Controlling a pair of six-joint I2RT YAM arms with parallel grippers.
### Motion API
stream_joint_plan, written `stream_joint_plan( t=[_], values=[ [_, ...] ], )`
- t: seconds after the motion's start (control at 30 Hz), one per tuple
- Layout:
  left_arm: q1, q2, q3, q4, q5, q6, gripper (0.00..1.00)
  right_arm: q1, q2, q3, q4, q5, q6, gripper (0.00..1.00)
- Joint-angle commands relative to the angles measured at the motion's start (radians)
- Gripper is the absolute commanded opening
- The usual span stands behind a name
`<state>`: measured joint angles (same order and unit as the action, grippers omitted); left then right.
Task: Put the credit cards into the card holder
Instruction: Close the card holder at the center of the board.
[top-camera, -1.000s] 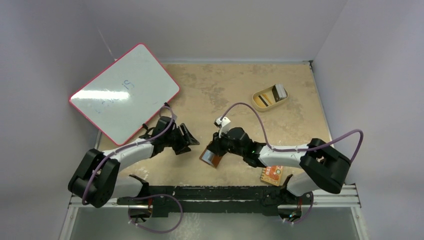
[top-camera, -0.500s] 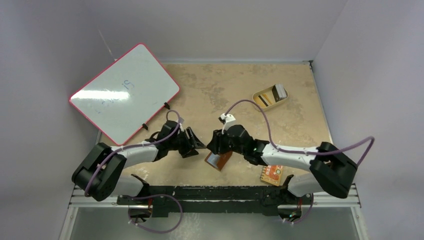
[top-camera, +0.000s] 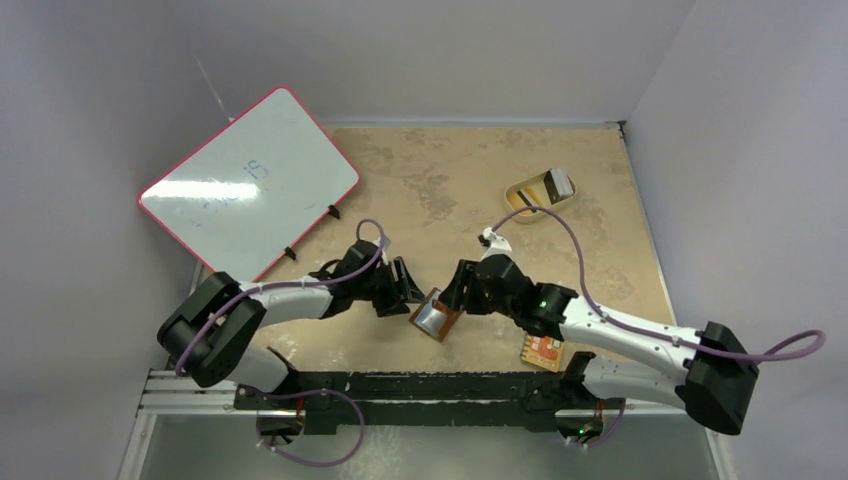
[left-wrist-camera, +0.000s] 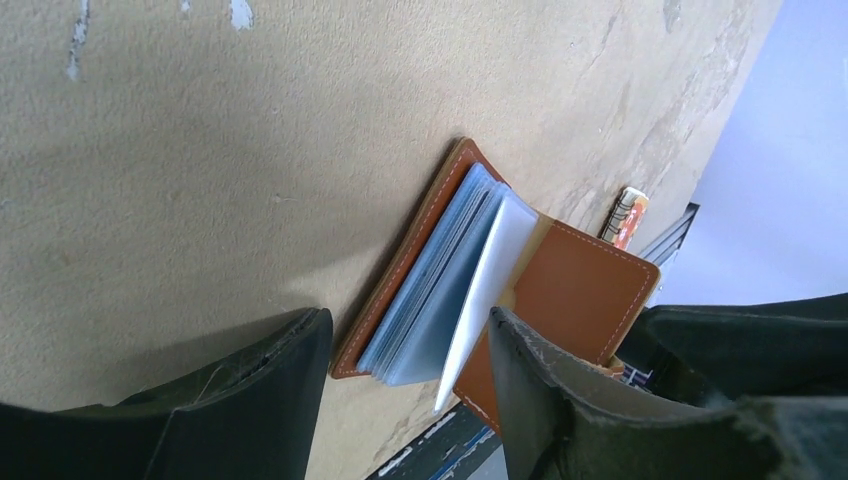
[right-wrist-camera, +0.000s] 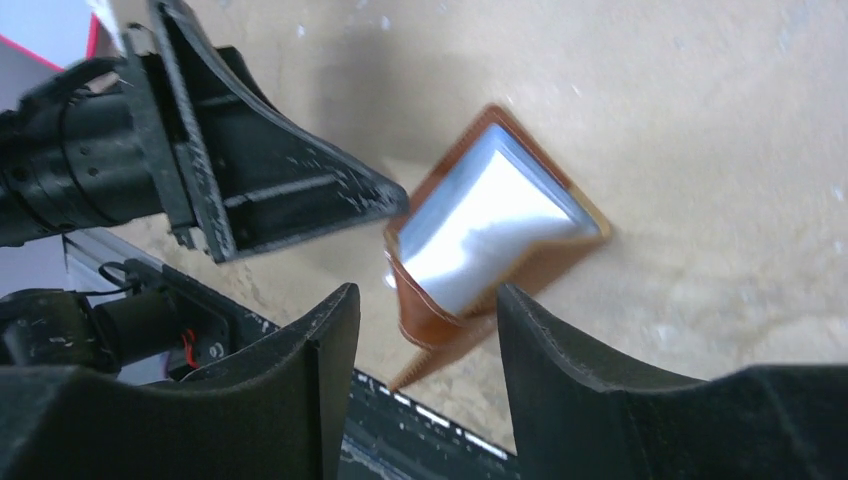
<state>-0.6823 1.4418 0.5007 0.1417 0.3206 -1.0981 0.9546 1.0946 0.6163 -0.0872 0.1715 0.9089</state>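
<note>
Both stand wide: your right pincer (right-wrist-camera: 425, 300) has just released the card holder (top-camera: 437, 316), now lying open on the desk (top-camera: 420, 180) by your left pincer (left-wrist-camera: 405, 320), ready for filling.

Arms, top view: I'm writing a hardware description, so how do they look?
The left arm and right arm have white links, black joints and bases, and a purple cable along each. The left gripper and right gripper are black, with wedge-shaped fingers.

Faint blue handwriting crosses the whiteboard (top-camera: 250, 185) at the table's far left corner, too smeared to read. The orange-red patterned spiral notebook near the front edge shows no legible words.
</note>
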Motion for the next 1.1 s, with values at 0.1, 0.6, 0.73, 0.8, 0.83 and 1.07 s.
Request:
stream_joint_plan(
  t=[0.1, 0.6, 0.73, 0.8, 0.83, 1.07],
  values=[
    [-0.008, 0.019, -0.016, 0.096, 0.001, -0.041, 0.55, -0.002, -0.173, -0.098, -0.191, 0.070, 0.286, 0.46],
    [-0.015, 0.053, -0.071, 0.276, 0.061, -0.162, 0.45, -0.003, 0.028, -0.177, -0.058, 0.027, 0.291, 0.21],
    [-0.018, 0.049, -0.111, 0.428, 0.096, -0.263, 0.43, -0.006, 0.092, -0.206, 0.028, 0.009, 0.285, 0.21],
    [-0.021, 0.047, -0.122, 0.489, 0.106, -0.306, 0.43, -0.009, 0.102, -0.226, 0.077, -0.010, 0.284, 0.21],
    [-0.023, 0.046, -0.128, 0.515, 0.110, -0.321, 0.43, -0.010, 0.107, -0.234, 0.098, -0.020, 0.285, 0.21],
    [-0.043, 0.066, -0.126, 0.579, 0.123, -0.351, 0.42, -0.011, 0.135, -0.266, 0.174, -0.050, 0.297, 0.21]
  ],
)
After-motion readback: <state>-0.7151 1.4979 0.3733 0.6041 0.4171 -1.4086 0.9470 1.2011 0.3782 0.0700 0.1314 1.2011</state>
